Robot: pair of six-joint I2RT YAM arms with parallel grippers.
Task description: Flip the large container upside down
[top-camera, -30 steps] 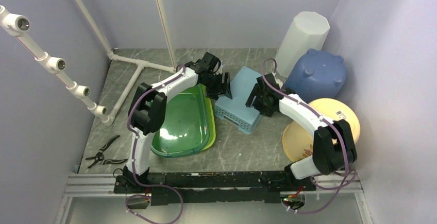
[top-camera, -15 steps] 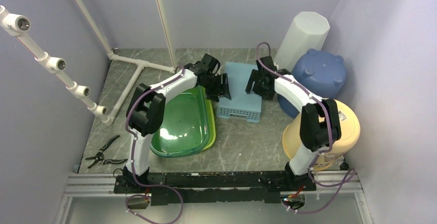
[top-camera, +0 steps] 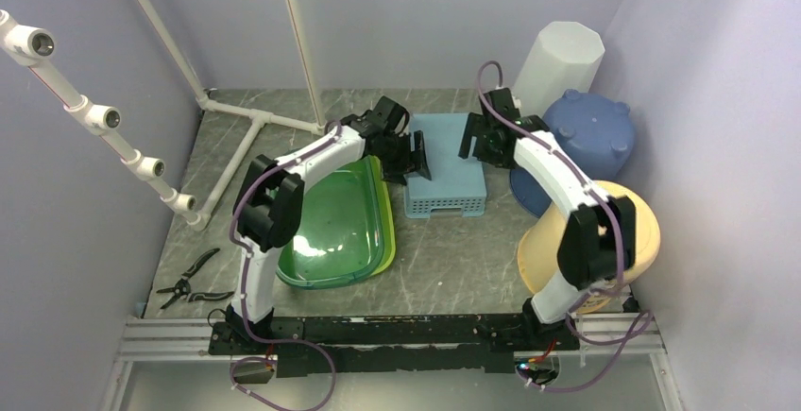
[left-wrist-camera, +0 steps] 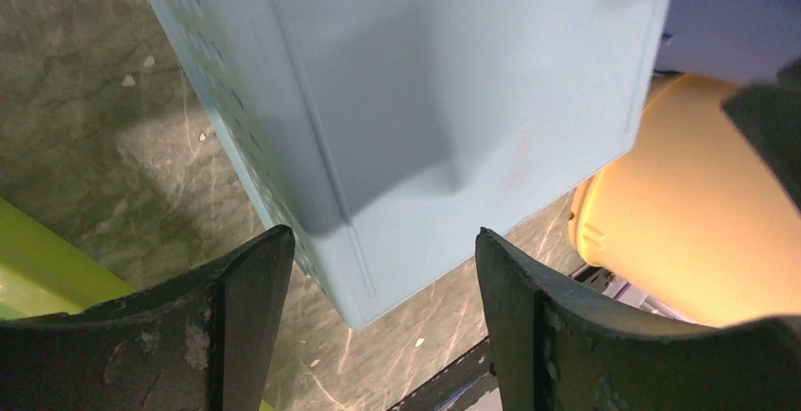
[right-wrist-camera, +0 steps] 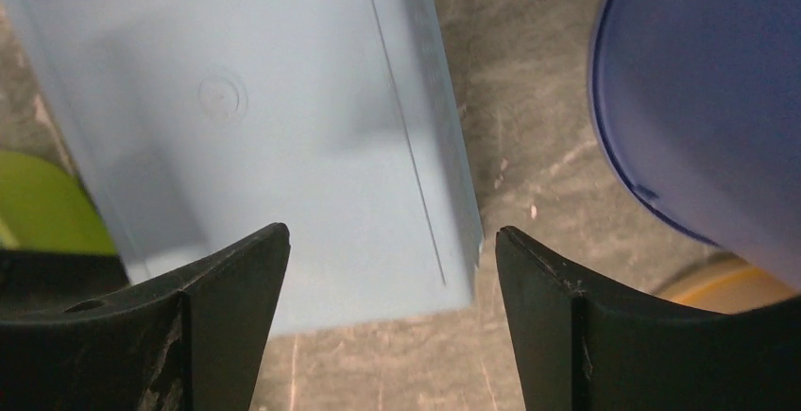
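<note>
Container is lying bottom-up between your claws; left claw is hanging open just beside its left edge, right claw open beside its right, equally near.

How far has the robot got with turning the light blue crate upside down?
Done: the light blue crate lies bottom-up on the table, slotted walls down. In hand: nothing; the left end effector and right end effector stand open beside it. Left: probably only drawing both arms clear.
</note>
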